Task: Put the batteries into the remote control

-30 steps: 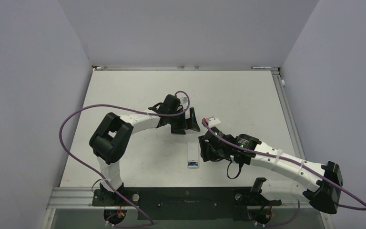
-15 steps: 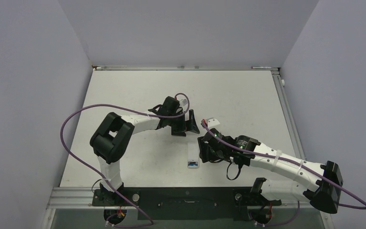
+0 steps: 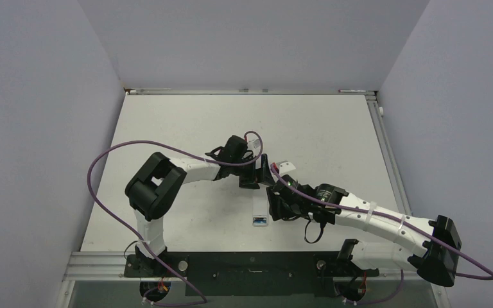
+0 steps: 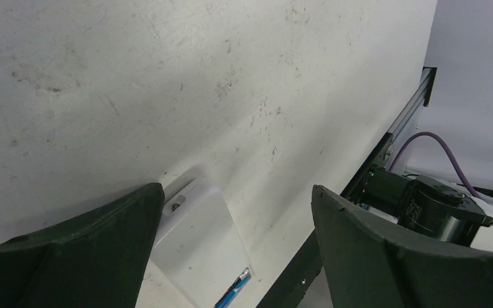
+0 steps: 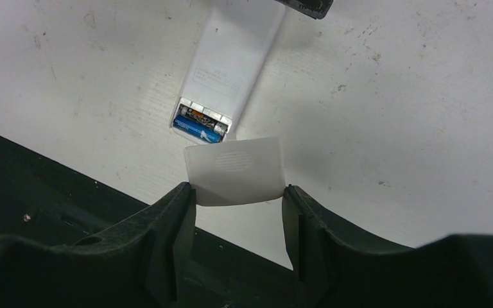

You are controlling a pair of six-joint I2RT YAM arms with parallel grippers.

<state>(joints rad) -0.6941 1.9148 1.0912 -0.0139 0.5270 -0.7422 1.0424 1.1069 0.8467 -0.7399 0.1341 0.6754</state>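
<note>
Your remote [image 3: 260, 210] lies flat on the counter [image 3: 186, 122] near the middle, between the two arms, with its plain white back facing up. In the right wrist view its battery bay is open at the end nearest the arm bases. Both batteries [image 5: 198, 125] sit inside it side by side: the blue battery [image 5: 199, 133] is at the outer edge and the dark battery [image 5: 200, 117] is just behind it.

Your right gripper [image 5: 236, 192] is clamped on the white cover [image 5: 234, 170], one finger on each side edge. The cover hangs just in front of the open bay, with its ridged face towards the camera. It does not touch the remote.

Your left gripper [image 4: 231, 256] is spread wide, with nothing between the fingers. It hangs low over the far end of the remote, which shows in the left wrist view close against one finger [image 4: 83, 250]. Whether that finger touches the remote cannot be told. In the top view this gripper sits just beyond the remote, and the right gripper is just beside the remote's right edge.

A small white part sits on the right arm close to the left gripper.
</note>
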